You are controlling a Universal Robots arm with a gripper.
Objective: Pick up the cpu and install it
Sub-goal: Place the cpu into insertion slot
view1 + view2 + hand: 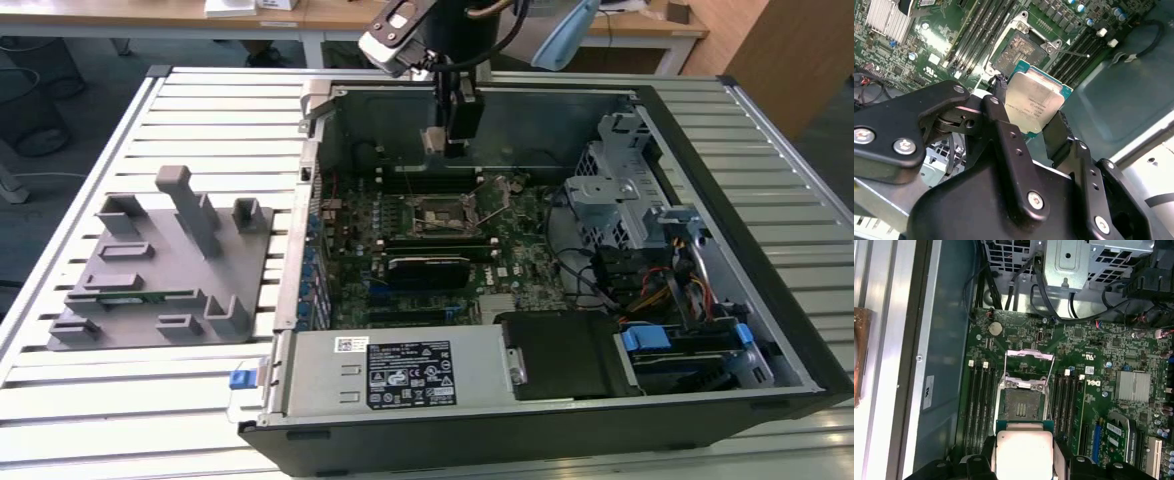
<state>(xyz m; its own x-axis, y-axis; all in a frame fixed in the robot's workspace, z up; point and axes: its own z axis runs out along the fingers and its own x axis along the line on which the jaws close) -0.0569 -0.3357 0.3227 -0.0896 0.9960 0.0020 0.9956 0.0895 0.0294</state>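
My gripper (446, 146) is shut on the cpu (437, 139), a small square chip with a silvery top and a teal-green rim, and holds it in the air inside the open computer case. In the second wrist view the black fingers (1000, 112) clamp two opposite edges of the cpu (1033, 99). The dark square socket (1019, 49) lies just beyond it on the green motherboard. In the first wrist view the cpu (1024, 452) hangs short of the socket (1023, 403), whose metal frame (1029, 360) is flipped up.
The case (747, 300) lies open on a slatted metal table (200, 110). A grey tray (160, 265) with upright posts sits at the exterior view's left. Memory slots (978, 405) flank the socket. A drive cage (614, 195), cables and a power supply (400, 372) crowd the case.
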